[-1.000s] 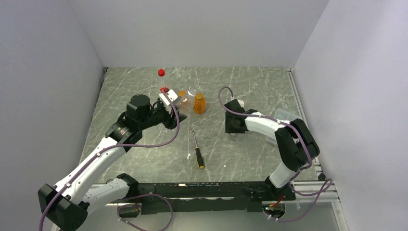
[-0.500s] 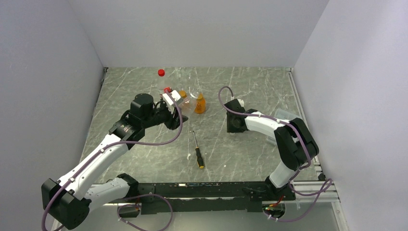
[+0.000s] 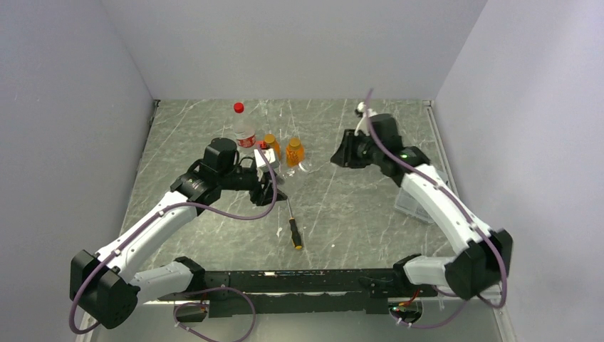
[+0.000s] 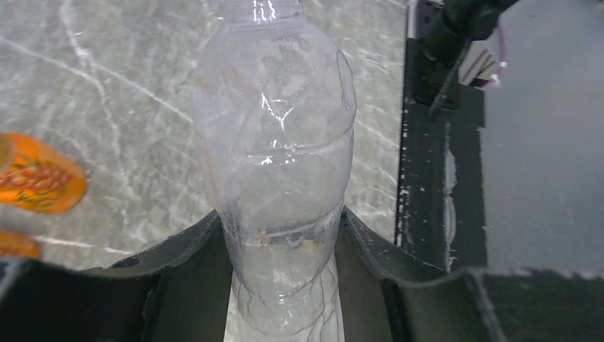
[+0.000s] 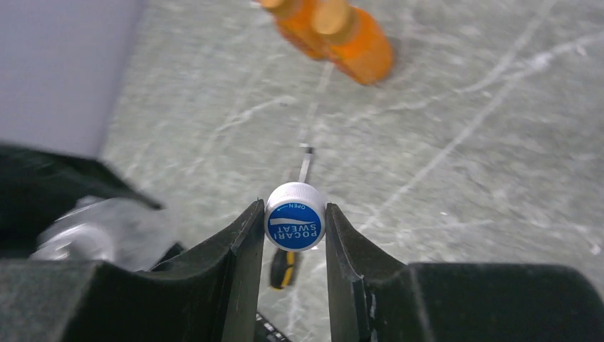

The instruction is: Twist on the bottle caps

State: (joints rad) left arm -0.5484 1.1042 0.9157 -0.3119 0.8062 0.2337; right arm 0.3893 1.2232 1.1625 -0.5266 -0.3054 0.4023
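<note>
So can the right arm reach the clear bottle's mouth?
Probably yes: the left claw holds the clear bottle low down, neck uncovered; the right claw holds the cap, with an orange bottle close by.

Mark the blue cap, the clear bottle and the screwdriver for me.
blue cap (image 5: 294,226): right wrist view, on its printed top face.
clear bottle (image 4: 278,164): left wrist view, on its mid-body.
screwdriver (image 3: 293,231): top external view, on its handle.

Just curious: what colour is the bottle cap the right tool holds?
The bottle cap is blue with white lettering and rim; right wrist view.
</note>
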